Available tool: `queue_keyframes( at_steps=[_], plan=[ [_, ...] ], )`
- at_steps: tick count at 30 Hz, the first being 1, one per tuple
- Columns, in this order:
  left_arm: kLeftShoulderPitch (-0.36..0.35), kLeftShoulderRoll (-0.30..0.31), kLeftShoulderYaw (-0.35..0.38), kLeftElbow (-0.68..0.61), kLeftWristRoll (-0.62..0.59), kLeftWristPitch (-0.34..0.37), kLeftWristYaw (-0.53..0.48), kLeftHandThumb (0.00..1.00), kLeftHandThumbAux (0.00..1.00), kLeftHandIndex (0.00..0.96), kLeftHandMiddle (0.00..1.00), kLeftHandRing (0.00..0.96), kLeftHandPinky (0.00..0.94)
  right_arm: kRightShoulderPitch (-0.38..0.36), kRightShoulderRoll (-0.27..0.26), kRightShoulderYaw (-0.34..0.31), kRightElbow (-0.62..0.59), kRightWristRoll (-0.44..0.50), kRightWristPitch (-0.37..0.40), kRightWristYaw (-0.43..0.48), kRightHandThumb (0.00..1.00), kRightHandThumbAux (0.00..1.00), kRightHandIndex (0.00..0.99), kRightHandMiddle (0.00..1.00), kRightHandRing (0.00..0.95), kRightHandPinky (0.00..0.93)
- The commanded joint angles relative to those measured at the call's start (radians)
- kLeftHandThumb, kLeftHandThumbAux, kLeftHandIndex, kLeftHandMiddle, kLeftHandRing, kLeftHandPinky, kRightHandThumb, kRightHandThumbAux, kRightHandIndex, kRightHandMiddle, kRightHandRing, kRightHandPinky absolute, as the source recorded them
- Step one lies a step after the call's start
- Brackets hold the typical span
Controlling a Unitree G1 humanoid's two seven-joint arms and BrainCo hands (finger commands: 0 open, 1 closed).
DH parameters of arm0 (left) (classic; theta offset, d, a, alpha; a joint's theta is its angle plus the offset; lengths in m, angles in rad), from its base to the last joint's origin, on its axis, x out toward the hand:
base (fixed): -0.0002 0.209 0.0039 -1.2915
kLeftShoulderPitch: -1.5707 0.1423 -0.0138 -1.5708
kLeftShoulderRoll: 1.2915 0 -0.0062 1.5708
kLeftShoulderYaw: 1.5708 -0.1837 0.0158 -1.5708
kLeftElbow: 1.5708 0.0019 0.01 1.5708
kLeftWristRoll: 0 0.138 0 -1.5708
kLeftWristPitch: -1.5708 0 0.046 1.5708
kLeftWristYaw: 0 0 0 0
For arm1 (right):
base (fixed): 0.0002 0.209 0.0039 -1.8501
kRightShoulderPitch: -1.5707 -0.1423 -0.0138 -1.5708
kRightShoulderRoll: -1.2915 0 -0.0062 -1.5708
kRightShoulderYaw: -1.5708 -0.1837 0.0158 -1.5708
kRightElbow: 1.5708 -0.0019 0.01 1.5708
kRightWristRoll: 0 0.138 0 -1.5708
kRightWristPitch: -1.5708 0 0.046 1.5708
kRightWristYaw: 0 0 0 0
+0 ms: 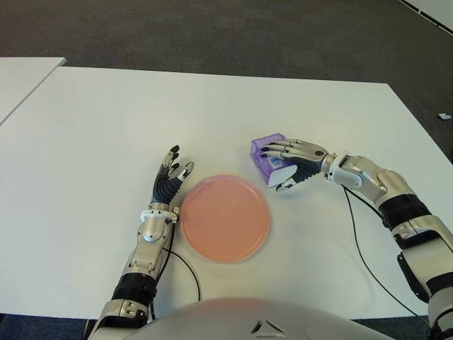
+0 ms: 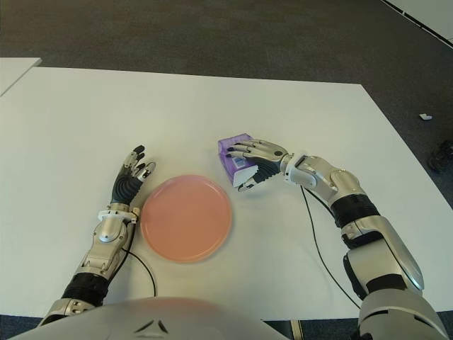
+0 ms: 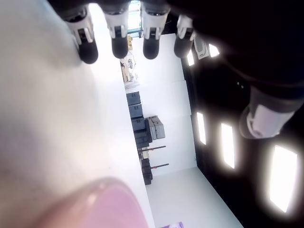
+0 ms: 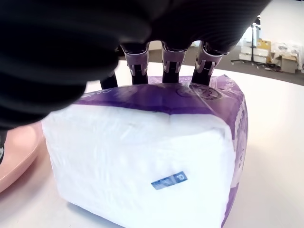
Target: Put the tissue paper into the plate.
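Right hand point(image 1: 291, 164) on one tissue pack point(image 1: 267, 156)

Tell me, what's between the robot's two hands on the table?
The pink plate lies between the left hand and the right hand, whose fingers wrap the tissue pack. Both eye views show it.

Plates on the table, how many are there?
1. The pink plate lies on the white table near the front edge, between the left robot hand and the tissue pack under the right robot hand.
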State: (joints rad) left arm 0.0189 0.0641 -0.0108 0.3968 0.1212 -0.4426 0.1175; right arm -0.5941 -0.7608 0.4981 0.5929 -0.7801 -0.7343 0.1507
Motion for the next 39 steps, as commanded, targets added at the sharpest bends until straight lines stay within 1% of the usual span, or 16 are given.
queue_keyframes(
  at_steps=[1, 5, 11, 19, 24, 31, 35, 39],
  plan=[
    [0.016, 0.001, 0.005, 0.032, 0.013, 0.014, 0.013, 0.0, 0.482, 0.0, 0.0, 0.0, 0.0, 0.039, 0.008, 0.03, 0.035, -0.031, 0.013, 0.024, 0.263, 0.335, 0.0, 0.0, 0.0, 0.0],
    [0.017, 0.003, 0.007, 0.036, 0.011, 0.005, 0.008, 0.0, 0.489, 0.0, 0.0, 0.0, 0.0, 0.039, 0.013, 0.025, 0.042, -0.025, 0.017, 0.012, 0.261, 0.343, 0.0, 0.0, 0.0, 0.0],
    [0.017, -0.002, 0.009, 0.033, -0.003, 0.015, -0.001, 0.0, 0.484, 0.0, 0.0, 0.0, 0.0, 0.038, 0.017, 0.016, 0.054, -0.01, 0.011, -0.01, 0.254, 0.362, 0.0, 0.0, 0.0, 0.0],
    [0.019, 0.0, 0.009, 0.029, -0.003, 0.024, -0.001, 0.0, 0.477, 0.0, 0.0, 0.0, 0.0, 0.035, 0.017, 0.0, 0.046, 0.02, 0.012, -0.006, 0.25, 0.384, 0.0, 0.0, 0.0, 0.0],
    [0.022, 0.001, 0.008, 0.026, 0.006, 0.016, 0.007, 0.0, 0.487, 0.0, 0.0, 0.0, 0.0, 0.029, 0.013, -0.031, 0.03, 0.059, 0.009, -0.016, 0.263, 0.399, 0.0, 0.0, 0.0, 0.0],
    [0.022, -0.002, 0.012, 0.025, -0.01, 0.019, -0.004, 0.0, 0.492, 0.0, 0.0, 0.0, 0.0, 0.024, 0.015, -0.065, 0.023, 0.074, 0.009, -0.038, 0.281, 0.405, 0.0, 0.0, 0.0, 0.0],
    [0.023, 0.0, 0.011, 0.02, -0.017, 0.027, -0.012, 0.0, 0.486, 0.0, 0.0, 0.0, 0.0, 0.014, 0.017, -0.099, 0.03, 0.1, 0.013, -0.053, 0.283, 0.402, 0.0, 0.0, 0.0, 0.0],
    [0.024, 0.001, 0.009, 0.017, -0.014, 0.029, -0.009, 0.0, 0.485, 0.0, 0.0, 0.0, 0.0, 0.0, 0.018, -0.131, 0.039, 0.13, 0.017, -0.048, 0.28, 0.393, 0.0, 0.0, 0.0, 0.0]
  ],
)
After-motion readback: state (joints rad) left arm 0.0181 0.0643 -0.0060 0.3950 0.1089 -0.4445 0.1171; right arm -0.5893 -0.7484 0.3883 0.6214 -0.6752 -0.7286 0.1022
